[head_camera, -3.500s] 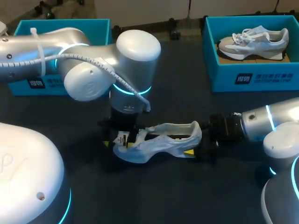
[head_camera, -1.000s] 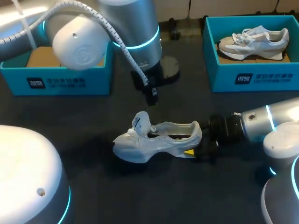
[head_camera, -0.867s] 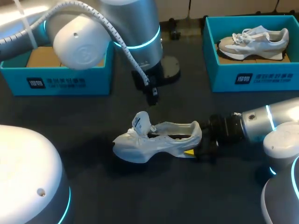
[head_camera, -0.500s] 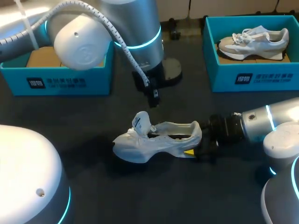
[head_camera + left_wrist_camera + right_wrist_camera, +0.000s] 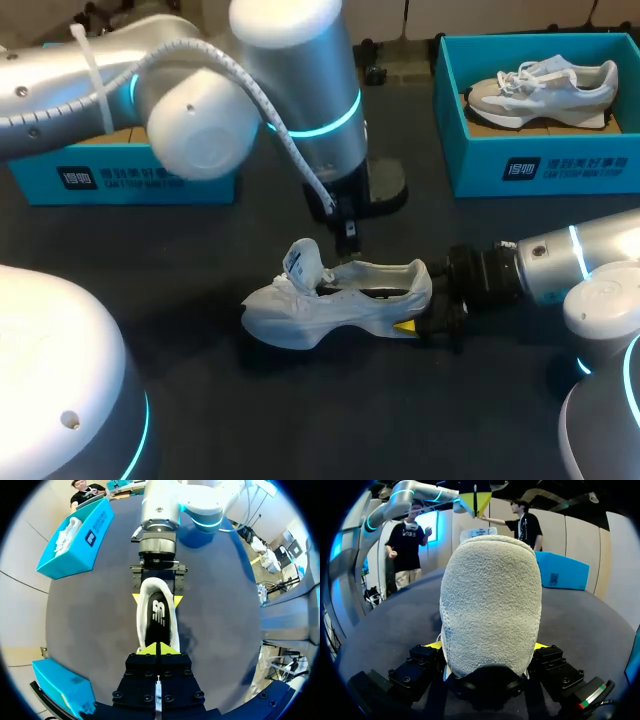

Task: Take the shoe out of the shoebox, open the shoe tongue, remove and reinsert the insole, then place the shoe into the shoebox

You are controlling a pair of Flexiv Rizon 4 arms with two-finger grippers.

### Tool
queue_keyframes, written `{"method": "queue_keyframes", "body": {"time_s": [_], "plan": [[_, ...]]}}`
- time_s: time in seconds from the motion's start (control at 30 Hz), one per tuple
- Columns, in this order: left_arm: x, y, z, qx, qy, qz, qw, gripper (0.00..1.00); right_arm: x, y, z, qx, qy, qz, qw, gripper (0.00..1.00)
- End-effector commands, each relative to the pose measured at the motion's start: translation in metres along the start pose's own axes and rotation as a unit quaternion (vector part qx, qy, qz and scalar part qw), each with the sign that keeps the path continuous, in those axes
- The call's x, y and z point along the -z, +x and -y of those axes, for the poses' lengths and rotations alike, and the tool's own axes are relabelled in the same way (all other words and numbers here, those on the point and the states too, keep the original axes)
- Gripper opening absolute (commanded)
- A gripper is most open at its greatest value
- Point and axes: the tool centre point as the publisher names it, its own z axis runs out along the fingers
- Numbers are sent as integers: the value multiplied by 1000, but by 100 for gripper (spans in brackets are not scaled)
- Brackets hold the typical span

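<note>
Clamping the white shoe (image 5: 335, 305) by its heel from 3 o'clock, the right gripper (image 5: 418, 312) holds it mid-table (image 5: 300, 420); the left gripper (image 5: 159, 649), tips pressed together, hovers just above its opening.

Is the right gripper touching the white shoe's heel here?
Touching. The left wrist view shows the right gripper with a yellow tip pressed against each side of the heel of the white shoe; the right wrist view agrees.

- Shoes: I count two, a white shoe (image 5: 335, 300) and a boxed grey shoe (image 5: 545, 88).
- Shoeboxes: two, both teal, the left shoebox (image 5: 120, 180) and the right shoebox (image 5: 540, 165).
- Arms under my control: two, the left arm (image 5: 200, 110) and the right arm (image 5: 570, 260).
- Table (image 5: 300, 420): one.
</note>
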Motion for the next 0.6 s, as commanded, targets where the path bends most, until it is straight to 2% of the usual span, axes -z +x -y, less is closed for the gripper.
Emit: {"method": "queue_keyframes", "body": {"time_s": [0.03,0.23,0.6], "plan": [[-24,3,7,-2,2,-7,1000,0,-4,-5,9,0,1,1,1000,0],[-43,9,14,-1,-1,-10,1000,0,-4,-5,9,0,1,1,1000,0],[-61,6,26,2,-4,-22,1000,0,-4,-5,9,0,1,1,1000,0]]}}
